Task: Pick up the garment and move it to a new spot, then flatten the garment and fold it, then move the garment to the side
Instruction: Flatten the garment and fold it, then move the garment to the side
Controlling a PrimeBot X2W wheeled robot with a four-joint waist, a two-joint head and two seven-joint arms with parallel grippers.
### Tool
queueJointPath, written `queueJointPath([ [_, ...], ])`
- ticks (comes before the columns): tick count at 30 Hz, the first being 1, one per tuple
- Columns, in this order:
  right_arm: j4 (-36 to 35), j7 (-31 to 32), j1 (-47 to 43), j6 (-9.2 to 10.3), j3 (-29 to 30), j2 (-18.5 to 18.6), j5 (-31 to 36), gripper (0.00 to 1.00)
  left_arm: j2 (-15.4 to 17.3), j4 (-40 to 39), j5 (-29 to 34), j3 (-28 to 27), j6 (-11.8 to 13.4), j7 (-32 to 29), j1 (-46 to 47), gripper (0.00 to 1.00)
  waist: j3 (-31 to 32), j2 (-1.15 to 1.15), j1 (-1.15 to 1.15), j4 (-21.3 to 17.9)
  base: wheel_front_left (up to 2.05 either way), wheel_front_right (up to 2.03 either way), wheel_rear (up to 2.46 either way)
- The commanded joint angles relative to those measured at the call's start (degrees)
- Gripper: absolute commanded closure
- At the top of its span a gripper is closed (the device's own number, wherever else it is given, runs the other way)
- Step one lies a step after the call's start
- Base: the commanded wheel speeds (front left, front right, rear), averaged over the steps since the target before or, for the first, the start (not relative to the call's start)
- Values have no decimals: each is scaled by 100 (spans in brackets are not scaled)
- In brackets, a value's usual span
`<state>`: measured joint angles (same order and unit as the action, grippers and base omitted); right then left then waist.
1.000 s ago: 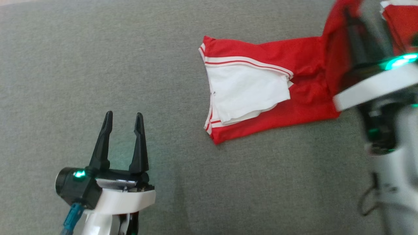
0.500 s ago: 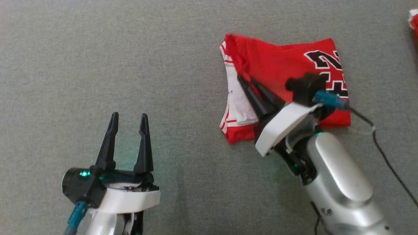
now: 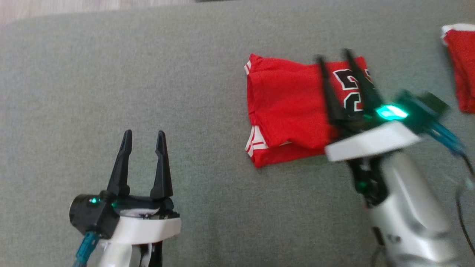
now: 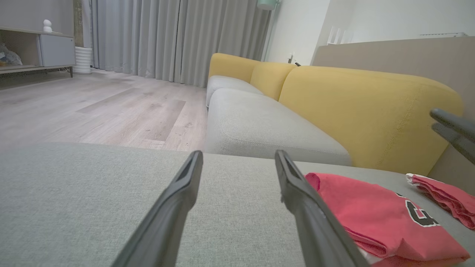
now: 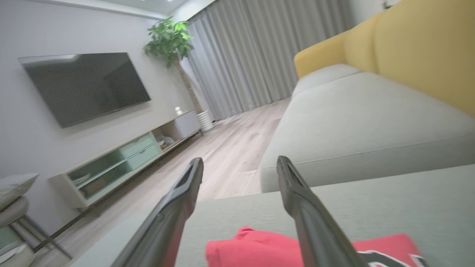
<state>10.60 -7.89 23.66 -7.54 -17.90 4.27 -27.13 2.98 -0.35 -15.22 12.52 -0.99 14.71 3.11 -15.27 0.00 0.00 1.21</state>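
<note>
The red garment [image 3: 293,111] lies folded into a compact rectangle on the grey cushion [image 3: 148,74], black and white numerals showing on top near its right end. It also appears in the left wrist view [image 4: 371,211] and in the right wrist view [image 5: 256,250]. My right gripper [image 3: 333,55] hovers over the garment's right part, open, fingers spread and holding nothing. My left gripper [image 3: 144,134] stands open over bare cushion at the lower left, well apart from the garment.
A second red garment [image 3: 460,66] lies at the right edge of the cushion, also in the left wrist view [image 4: 441,193]. Behind stand yellow backrests [image 4: 371,107], more grey seats and wooden floor [image 4: 92,111]. A cable [image 3: 464,193] trails by my right arm.
My right gripper pulled the garment's right half over to the left, let go of it, and drew back to the right, open. The garment now lies folded. My left gripper stayed put.
</note>
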Motion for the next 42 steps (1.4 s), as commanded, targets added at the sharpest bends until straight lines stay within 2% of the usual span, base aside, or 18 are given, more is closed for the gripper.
queueJointPath([
  [1,-141,-287,-257,5,192,64,62,0,-10,-201,-8,-201,39,29,-28,0,186,0,0,-60,0,0,0],
  [6,76,-669,-868,5,690,516,275,0,-10,-223,36,-245,100,29,-196,0,504,0,0,-129,0,0,0],
  [13,161,-708,-1755,5,565,785,736,0,-10,-156,206,-327,205,29,-523,0,990,0,0,-233,0,0,0],
  [21,191,-709,-2385,5,613,577,1012,0,-10,96,318,-394,329,29,-943,0,1434,0,0,-293,0,0,0],
  [42,205,-710,-2456,5,504,469,1138,0,-10,351,281,-449,395,29,-1115,0,1520,0,0,-305,0,0,0],
])
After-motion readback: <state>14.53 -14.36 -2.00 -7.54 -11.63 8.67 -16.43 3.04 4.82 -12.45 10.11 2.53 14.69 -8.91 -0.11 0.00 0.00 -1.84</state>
